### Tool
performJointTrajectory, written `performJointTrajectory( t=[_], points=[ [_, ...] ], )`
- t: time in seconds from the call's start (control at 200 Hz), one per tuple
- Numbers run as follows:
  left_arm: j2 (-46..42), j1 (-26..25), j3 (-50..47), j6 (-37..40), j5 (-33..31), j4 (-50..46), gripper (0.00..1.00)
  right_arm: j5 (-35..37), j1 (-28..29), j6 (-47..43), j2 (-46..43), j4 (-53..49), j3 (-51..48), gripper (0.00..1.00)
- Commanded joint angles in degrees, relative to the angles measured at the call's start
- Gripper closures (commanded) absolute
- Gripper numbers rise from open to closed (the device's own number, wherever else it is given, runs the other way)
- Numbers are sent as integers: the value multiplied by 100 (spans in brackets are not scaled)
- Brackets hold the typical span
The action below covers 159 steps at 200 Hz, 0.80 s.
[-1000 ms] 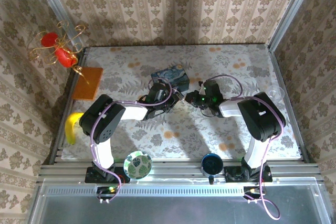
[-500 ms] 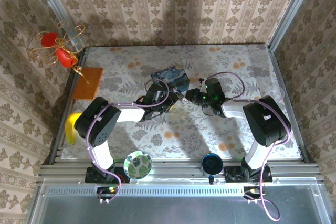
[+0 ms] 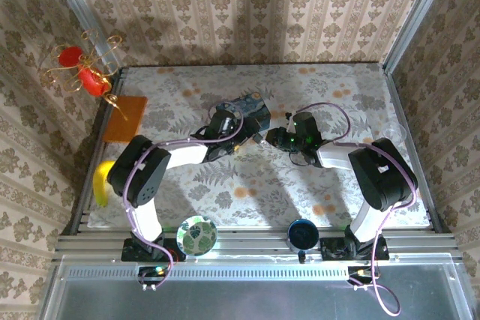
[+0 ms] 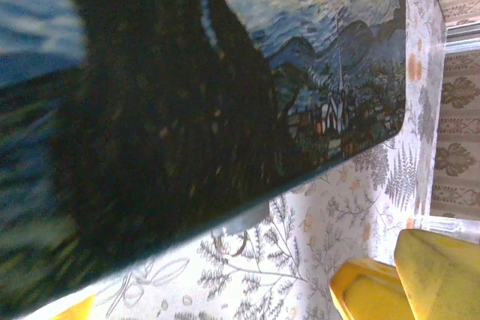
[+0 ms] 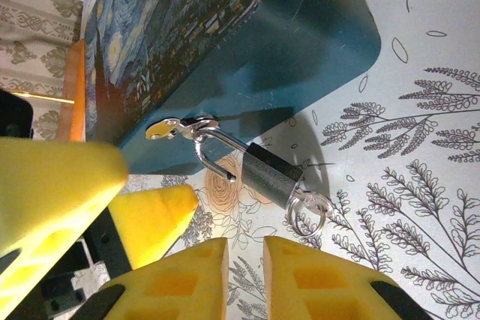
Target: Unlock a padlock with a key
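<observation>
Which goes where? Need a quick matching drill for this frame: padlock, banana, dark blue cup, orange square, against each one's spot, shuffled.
Things:
1. padlock
2. banana
3. dark blue cup
4. orange square

Places:
A. near edge of the table, towards the right arm's base
B. hooked on the blue tin by its latch
C. left edge, nearer half
D. left edge, farther half

Pairs: 1-B, 2-C, 3-A, 4-D
</observation>
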Motion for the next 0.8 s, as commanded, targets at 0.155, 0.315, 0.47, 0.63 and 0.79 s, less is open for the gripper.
performJointTrajectory(
  t=[0.155, 0.315, 0.47, 0.63, 0.79],
  points=[
    [315, 16, 308, 399, 58, -69, 6, 37, -50, -436, 10, -612, 334, 72],
    [-59, 16, 100, 494, -68, -141, 0, -146, -65, -1043, 252, -1191, 879, 66],
    [-620, 36, -62, 744, -356, -521, 0, -253, -48, -1453, 542, -1597, 1356, 66],
    [-1173, 101, -45, 1230, -779, -1130, 0, -47, 33, -1900, 755, -2143, 1837, 55],
    [-1436, 374, -13, 1545, -1000, -1622, 0, 71, 97, -2189, 1021, -2464, 2181, 53]
  ],
)
